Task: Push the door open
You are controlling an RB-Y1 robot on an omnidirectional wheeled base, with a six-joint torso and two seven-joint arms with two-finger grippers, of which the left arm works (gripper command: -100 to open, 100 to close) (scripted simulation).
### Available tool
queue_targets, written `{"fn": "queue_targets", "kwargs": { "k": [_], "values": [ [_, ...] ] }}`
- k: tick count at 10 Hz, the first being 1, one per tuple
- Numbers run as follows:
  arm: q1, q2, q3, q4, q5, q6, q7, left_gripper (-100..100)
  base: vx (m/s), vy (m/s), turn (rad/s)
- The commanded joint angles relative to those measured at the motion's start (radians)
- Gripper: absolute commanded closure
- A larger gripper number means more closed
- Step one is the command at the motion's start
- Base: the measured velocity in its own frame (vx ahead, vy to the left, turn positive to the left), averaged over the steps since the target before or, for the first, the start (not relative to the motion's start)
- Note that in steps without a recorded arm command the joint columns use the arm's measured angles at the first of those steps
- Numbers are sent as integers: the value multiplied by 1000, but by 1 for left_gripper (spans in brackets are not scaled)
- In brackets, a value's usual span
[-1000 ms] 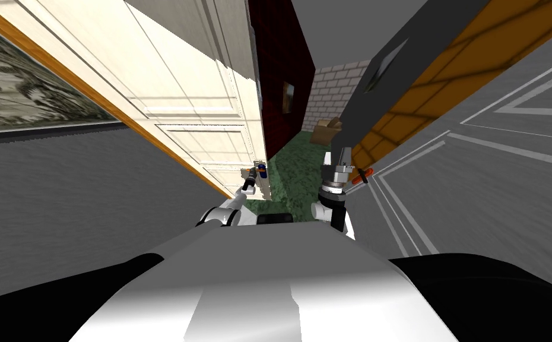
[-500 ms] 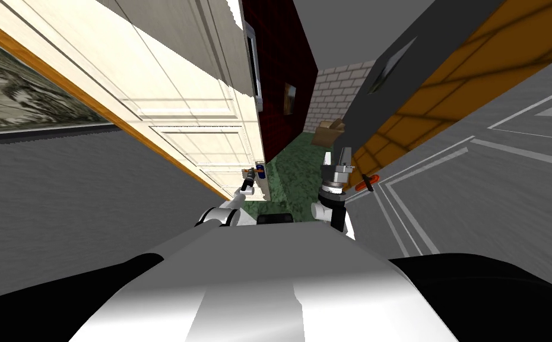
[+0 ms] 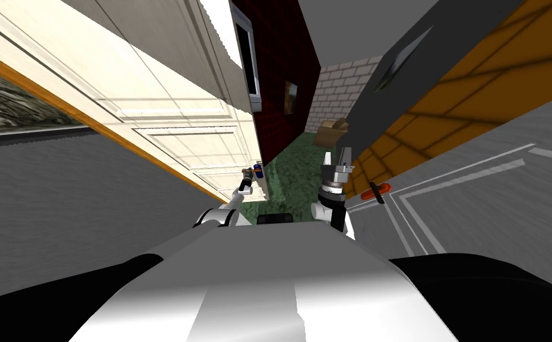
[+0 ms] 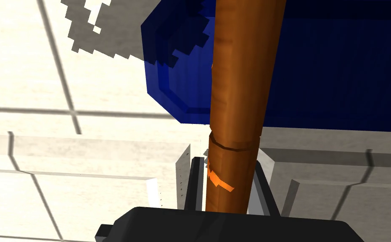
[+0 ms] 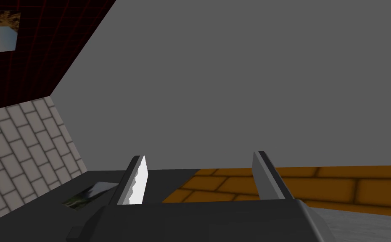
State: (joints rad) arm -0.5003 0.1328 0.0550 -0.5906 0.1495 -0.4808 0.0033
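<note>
With my left tool (image 4: pixel 228 168) clamped on the brown cylindrical handle (image 4: pixel 241 84), I should push the cream panelled door (image 4: pixel 43 84) steadily.

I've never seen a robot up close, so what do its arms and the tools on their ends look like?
Both arms are white tubes with dark joints: the left arm narrows to a black wrist, the right arm carries grey ringed collars. The left tool and right tool each have two thin, light grey, blade-like fingers rising from a dark box.
</note>
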Motion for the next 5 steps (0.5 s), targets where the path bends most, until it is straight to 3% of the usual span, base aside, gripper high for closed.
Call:
{"fn": "queue_targets", "kwargs": {
  "k": [1, 5],
  "values": [
    [-3, 13, 22, 1, 7, -4, -10, 100, 195, -93, 58],
    [2, 34, 66, 8, 22, -6, -26, 100, 200, -126, 74]
  ]
}}
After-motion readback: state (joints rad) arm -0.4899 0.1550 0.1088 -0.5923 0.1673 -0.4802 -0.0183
